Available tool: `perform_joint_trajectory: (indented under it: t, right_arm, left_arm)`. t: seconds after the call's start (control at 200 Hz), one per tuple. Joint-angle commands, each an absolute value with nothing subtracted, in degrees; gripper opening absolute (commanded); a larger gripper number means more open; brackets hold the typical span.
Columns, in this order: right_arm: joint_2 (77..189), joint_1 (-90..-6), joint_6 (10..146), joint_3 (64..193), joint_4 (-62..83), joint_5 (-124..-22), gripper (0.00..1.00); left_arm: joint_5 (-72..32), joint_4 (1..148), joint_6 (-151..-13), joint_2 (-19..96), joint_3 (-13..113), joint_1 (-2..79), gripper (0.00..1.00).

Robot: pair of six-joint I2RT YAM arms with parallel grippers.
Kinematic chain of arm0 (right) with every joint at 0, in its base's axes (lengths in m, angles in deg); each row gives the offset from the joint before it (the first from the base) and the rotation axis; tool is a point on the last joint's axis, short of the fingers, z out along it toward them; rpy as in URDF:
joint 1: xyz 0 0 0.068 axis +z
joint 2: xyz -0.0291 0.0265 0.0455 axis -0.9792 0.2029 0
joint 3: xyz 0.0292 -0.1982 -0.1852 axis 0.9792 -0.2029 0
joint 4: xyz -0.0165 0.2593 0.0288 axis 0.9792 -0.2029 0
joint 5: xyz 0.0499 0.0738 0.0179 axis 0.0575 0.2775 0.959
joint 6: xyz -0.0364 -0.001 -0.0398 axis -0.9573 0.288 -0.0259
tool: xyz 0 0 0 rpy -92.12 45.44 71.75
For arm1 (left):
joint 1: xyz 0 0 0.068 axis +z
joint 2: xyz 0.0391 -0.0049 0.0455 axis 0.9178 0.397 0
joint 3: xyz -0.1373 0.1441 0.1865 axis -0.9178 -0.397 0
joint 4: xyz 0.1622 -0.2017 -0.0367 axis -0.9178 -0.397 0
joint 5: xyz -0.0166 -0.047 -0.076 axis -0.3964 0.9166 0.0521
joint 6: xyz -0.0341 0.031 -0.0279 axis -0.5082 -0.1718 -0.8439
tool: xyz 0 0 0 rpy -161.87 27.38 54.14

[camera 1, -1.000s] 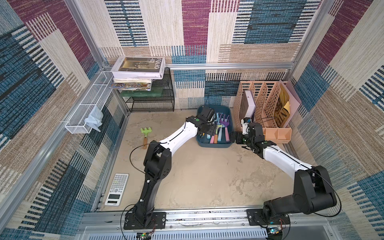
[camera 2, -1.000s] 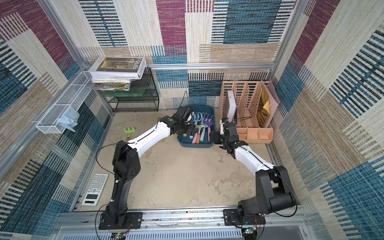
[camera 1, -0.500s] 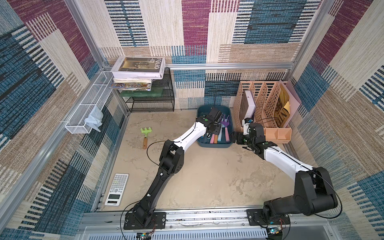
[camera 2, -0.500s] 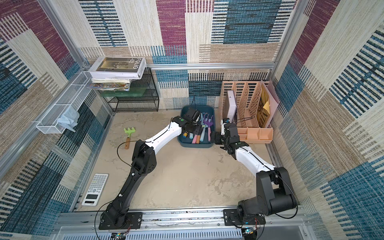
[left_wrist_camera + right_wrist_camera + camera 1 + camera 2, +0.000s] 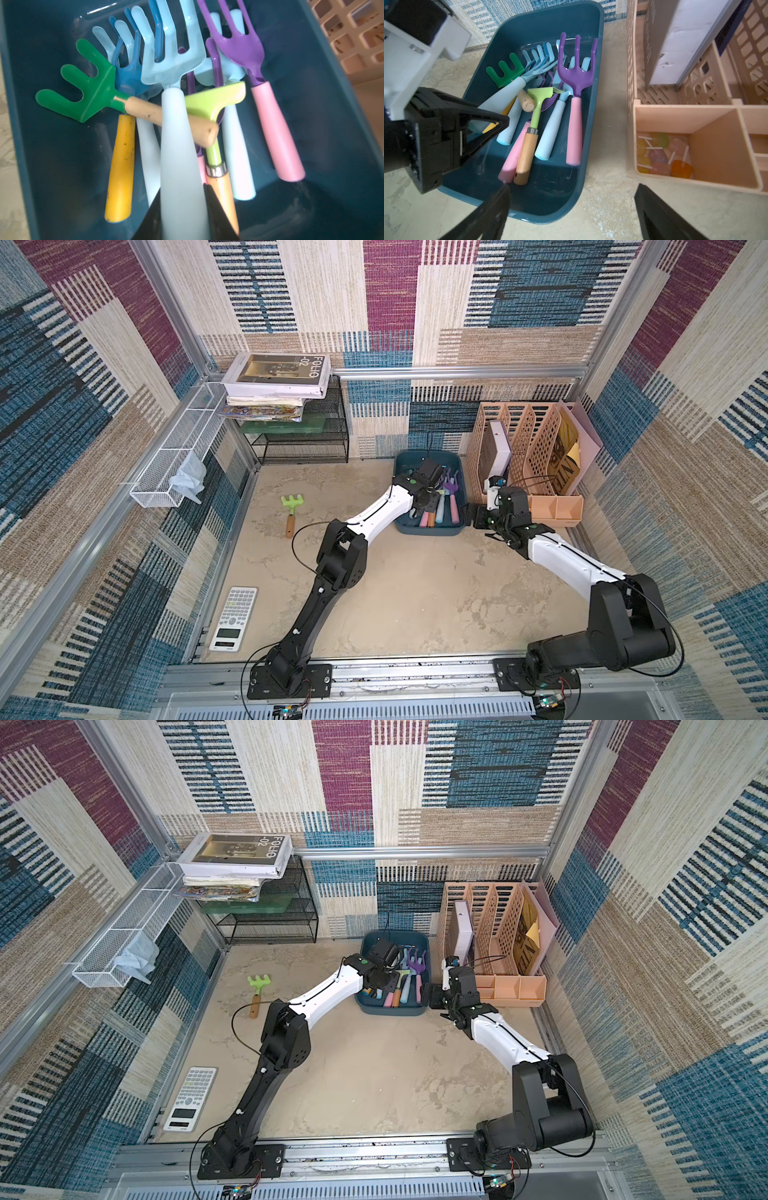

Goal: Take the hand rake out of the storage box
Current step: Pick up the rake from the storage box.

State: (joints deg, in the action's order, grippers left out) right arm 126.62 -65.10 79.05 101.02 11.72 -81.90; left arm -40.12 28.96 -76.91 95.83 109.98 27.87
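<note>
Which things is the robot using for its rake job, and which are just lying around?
For the job:
light blue hand rake, held by the left gripper
teal storage box

Lying about:
calculator
stack of books
peach file organizer
white wire basket
black mesh shelf
lime-green rake on the table

Counts — one storage box (image 5: 542, 214), eight hand tools (image 5: 576, 79) in it. One lime rake (image 5: 291, 510) on the tabletop (image 5: 415, 593). One calculator (image 5: 232, 618), one file organizer (image 5: 536, 439), one mesh shelf (image 5: 305, 448) — one wire basket (image 5: 166, 464).
</note>
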Motion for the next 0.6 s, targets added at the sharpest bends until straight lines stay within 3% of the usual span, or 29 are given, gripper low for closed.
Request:
perform_joint_trajectory:
  t: [0.0,0.24,0.416,0.596]
  right_arm:
    - [126.5,-65.1,79.3,100.9,13.2,-81.6,0.95]
    - [126.6,-65.1,79.3,100.6,13.5,-81.2,0.96]
    - [125.3,-65.2,79.5,99.3,15.1,-80.3,0.96]
    - [125.6,-65.3,79.7,99.3,15.2,-80.1,0.95]
  left_arm:
    - [-40.4,30.3,-75.0,94.2,109.2,27.6,0.13]
    - [-43.0,31.0,-75.6,86.2,102.1,27.2,0.04]
    - [-38.0,42.1,-73.3,73.0,84.3,27.2,0.03]
    - [-39.7,48.8,-72.8,60.2,68.4,27.7,0.00]
